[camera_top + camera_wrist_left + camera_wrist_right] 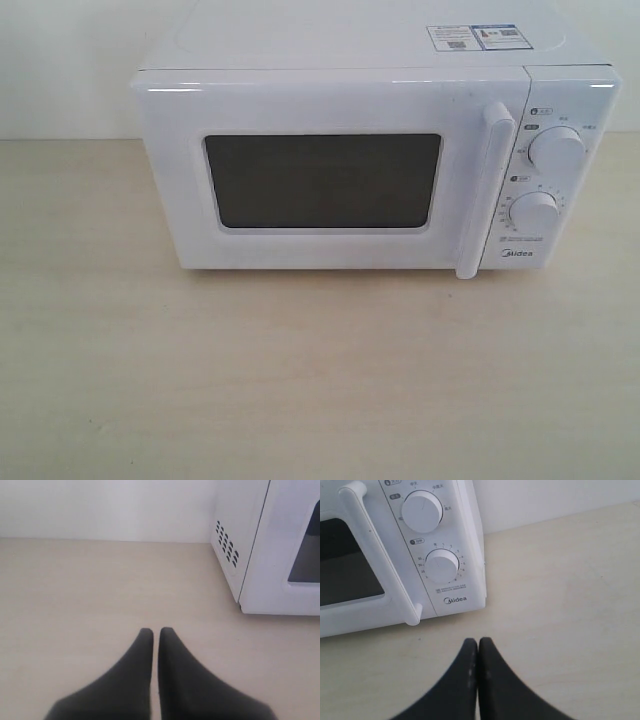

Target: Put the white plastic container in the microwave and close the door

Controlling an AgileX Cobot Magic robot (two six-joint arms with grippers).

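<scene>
Step in hand: judged to be one end of the task, either before the door is opened or after it has been shut; these views alone do not settle which.
Left gripper [155,632]: closed, fingertips nearly together with only a sliver between them, holding nothing, over bare counter [300,390].
Right gripper [478,642]: closed, tips pressed together, empty.
Microwave [340,160]: ahead of both grippers, standing on the counter. Its vented side panel [227,542] lies ahead of the left gripper, toward the right arm's side. Its front corner with the two dials [422,511] lies ahead of the right gripper, toward the left arm's side.
Door [320,110]: shut flush with the front. Its handle [380,555] is near the right gripper, apart from its tips.
White plastic container: not in view anywhere, neither on the counter near the grippers nor between the fingers. The dark window [322,181] shows nothing behind it, so whether it sits inside cannot be told.
Next move, if the container is not inside: a gripper must part its fingers, take the handle and swing the door wide; the container then has to be found and gripped.
Next move, if it is inside: nothing is left but to keep clear of the door.
</scene>
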